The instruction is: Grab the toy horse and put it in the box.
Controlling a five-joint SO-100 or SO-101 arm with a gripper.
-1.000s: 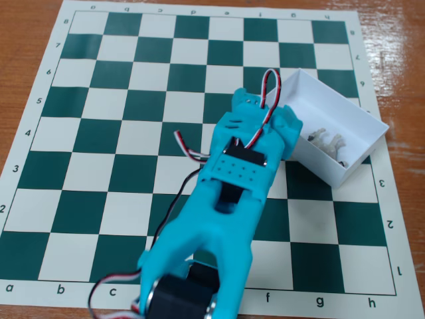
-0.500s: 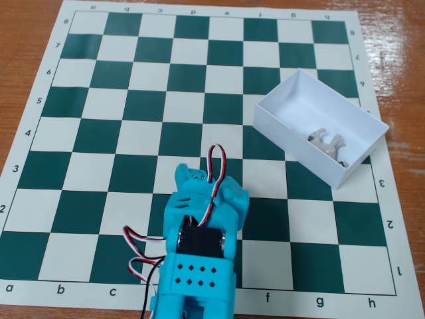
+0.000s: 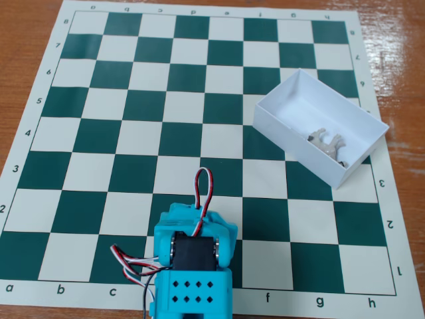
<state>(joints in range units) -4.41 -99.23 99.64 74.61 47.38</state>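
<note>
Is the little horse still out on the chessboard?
No. The horse lies inside the white box, which sits at the board's right side in the fixed view.

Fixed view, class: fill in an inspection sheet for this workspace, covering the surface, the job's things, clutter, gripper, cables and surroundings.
Surface: green-and-white chessboard mat lying flat on a wooden table.
Job's things: toy horse lies inside the white box, which sits on the mat's right side.
Clutter: nothing seen.
Gripper: turquoise arm at the bottom edge, apart from the box; fingertips not visible from this angle, so open or shut cannot be told.
Cables: red, white and black wires loop over the arm.
Surroundings: only bare wooden table around the mat.
</note>
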